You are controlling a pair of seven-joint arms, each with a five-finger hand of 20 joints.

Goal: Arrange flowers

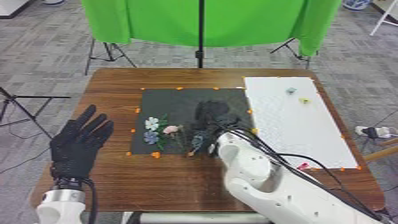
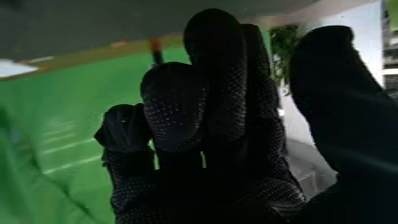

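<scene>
Left hand (image 1: 76, 147) outstretched, right hand (image 1: 213, 114) over black mat (image 1: 167, 102)

So the right robot hand (image 1: 216, 114) is kinda blending into the dark mat (image 1: 164, 102), its arm (image 1: 256, 165) is running out of frame, and the little far-right bits (image 1: 290, 90) are looking too tiny to identify.

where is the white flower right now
In the head view, the white flower lies by the left edge of the dark mat, just beyond the blue flower and left of the pink flower.
</scene>
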